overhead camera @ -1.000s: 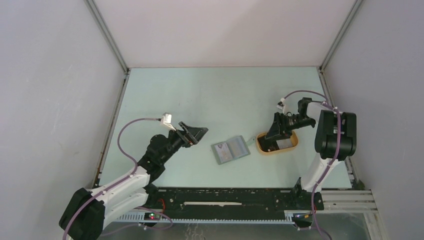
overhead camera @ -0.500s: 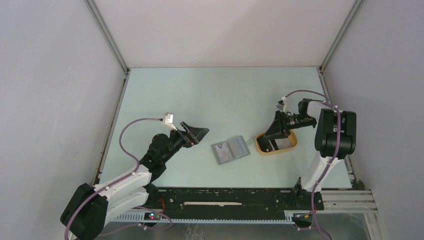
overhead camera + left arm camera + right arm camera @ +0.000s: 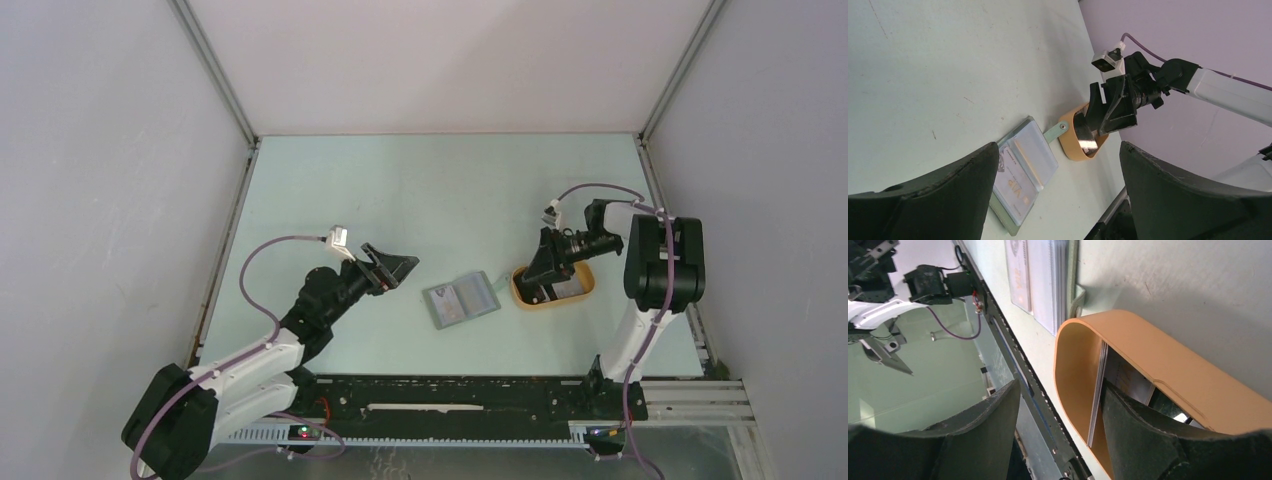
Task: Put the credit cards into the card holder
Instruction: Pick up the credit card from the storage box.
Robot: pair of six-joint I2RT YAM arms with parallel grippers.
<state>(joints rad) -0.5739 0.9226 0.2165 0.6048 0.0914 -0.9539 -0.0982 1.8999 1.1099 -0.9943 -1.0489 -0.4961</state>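
Right gripper (image 3: 540,285) is down in the tan tray (image 3: 1168,360), jaws partly open and clamped on nothing. The credit cards (image 3: 1098,390) stand on edge between the fingers, against the inner one, as one thin stack. The edges are too fine to count. There is 1 tray and 1 card holder (image 3: 460,301), which lies open flat on the table (image 3: 400,190) just left of the tray. Its long axis runs roughly left-right and its strap (image 3: 1054,133) points at the tray. Left gripper (image 3: 400,272) is wide open and empty, hovering left of the holder. Compared with a second ago, the right wrist has shifted slightly left. Holder and left arm are unchanged.
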